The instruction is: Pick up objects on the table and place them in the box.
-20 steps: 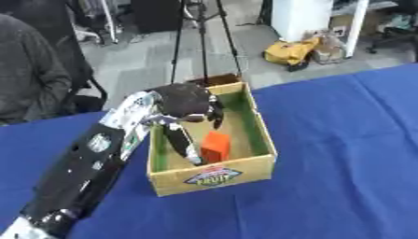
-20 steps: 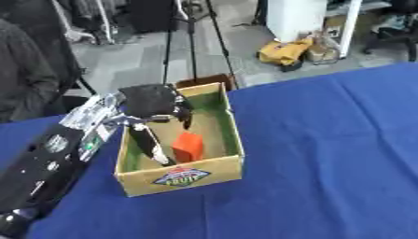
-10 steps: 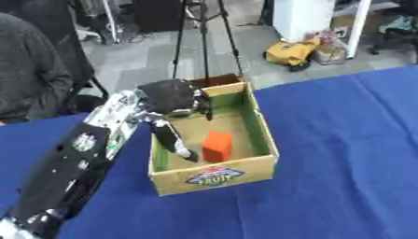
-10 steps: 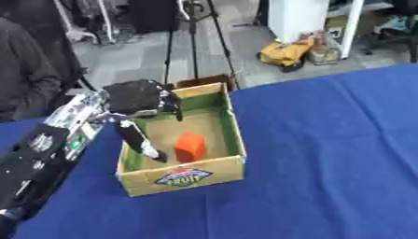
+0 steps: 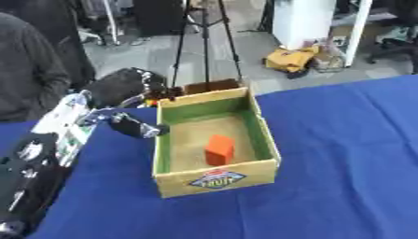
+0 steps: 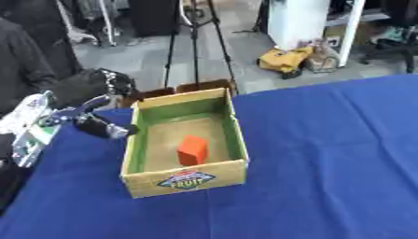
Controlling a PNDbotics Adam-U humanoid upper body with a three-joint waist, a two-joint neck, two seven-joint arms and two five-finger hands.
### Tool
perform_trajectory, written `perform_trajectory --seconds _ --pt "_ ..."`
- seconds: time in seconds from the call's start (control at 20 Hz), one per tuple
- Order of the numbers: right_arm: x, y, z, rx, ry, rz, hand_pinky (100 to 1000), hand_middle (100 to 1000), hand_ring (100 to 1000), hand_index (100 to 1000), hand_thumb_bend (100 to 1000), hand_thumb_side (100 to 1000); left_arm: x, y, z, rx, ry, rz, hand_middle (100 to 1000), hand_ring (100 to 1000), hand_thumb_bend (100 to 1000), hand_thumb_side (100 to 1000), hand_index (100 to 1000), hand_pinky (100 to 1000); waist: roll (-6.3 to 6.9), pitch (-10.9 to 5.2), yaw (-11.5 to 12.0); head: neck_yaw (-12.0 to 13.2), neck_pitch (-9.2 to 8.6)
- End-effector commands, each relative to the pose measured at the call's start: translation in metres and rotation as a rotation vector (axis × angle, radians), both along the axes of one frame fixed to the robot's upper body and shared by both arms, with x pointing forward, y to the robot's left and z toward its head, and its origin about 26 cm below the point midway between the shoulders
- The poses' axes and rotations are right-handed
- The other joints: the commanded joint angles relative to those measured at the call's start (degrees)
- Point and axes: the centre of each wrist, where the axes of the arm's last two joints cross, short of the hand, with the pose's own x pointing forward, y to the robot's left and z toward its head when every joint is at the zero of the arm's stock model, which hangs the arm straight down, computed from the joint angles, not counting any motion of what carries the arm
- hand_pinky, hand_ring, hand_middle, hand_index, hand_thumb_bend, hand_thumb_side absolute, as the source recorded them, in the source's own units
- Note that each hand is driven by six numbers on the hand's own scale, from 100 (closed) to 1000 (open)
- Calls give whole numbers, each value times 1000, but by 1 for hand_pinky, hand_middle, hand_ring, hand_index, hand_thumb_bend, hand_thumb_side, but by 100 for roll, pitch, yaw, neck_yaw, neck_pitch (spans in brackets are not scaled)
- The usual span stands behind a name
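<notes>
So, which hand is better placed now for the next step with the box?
The left hand, probably. It is the only hand in view, just outside the left wall of the cardboard box, which already holds the orange block. No other object shows on the blue table.

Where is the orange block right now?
The orange block stands inside the box, near the middle of its floor; the left hand is outside the box's left wall.
</notes>
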Motion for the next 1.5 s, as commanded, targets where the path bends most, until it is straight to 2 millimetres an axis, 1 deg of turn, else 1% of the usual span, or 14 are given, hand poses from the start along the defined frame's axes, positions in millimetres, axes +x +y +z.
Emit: perform_trajectory --seconds 0.05,0.1,0.15,0.2,0.4,0.5,0.55,0.6,0.65,0.75,0.9,1.15,1.4,1.5 --pt "-1 -8 8 -6 -26 -15 834 534 737 821 100 641 -19 8 12 -75 -99 -6 527 495 418 516 705 504 -78 -154 128 -146 -88" --pt "-2 -8 8 -5 -29 -16 834 535 737 821 100 637 -22 6 6 -102 -102 -15 528 494 419 550 707 502 -98 -157 175 -170 -96" --pt "-2 -9 9 -3 -32 -18 834 535 737 821 100 639 -24 3 -2 -134 -102 -26 530 494 506 611 709 501 -127 -157 244 -201 -110" --pt "-2 -10 9 -2 -34 -21 834 535 737 821 100 636 -26 -1 -11 -167 -101 -40 532 494 428 575 711 498 -153 -156 317 -237 -121" --pt "-4 -13 9 -1 -35 -33 834 535 737 821 100 634 -33 -18 -50 -316 -75 -90 535 493 449 632 716 491 -207 -167 540 -325 -89" --pt "-4 -15 9 -3 -34 -37 834 535 737 821 100 632 -36 -24 -74 -403 -50 -105 539 494 457 653 719 490 -211 -184 613 -328 -5" --pt "-4 -14 8 -4 -28 -33 834 535 737 822 100 633 -53 -22 -107 -497 -1 -136 542 497 460 662 723 491 -211 -231 593 -268 78" --pt "-4 -12 7 -6 -20 -23 835 535 737 822 100 634 -80 -22 -131 -630 51 -196 547 501 463 676 726 492 -213 -279 550 -198 151" --pt "-4 -11 5 -6 -13 -18 835 535 738 822 100 635 -101 -23 -136 -773 111 -249 552 503 466 687 729 493 -221 -312 544 -169 209" --pt "-5 -12 3 -8 -4 -15 835 536 738 822 100 633 -123 -18 -123 -1009 255 -343 555 504 470 697 732 491 -243 -353 580 -167 281" --pt "-6 -14 1 -5 1 -22 835 536 738 822 100 632 -135 -5 -110 -1159 407 -429 562 509 483 717 736 489 -280 -389 638 -201 338" --pt "-7 -14 0 3 2 -25 835 536 738 822 100 631 -137 0 -112 -1216 479 -458 570 513 497 724 742 489 -344 -413 694 -289 407" --pt "-7 -14 -1 5 4 -25 835 536 738 822 100 631 -136 1 -113 -1224 486 -459 570 513 497 724 742 489 -351 -417 702 -301 414" --pt "-7 -13 -1 6 5 -23 835 536 738 821 100 630 -135 0 -118 -1244 497 -452 573 514 512 739 745 489 -372 -428 737 -298 512"
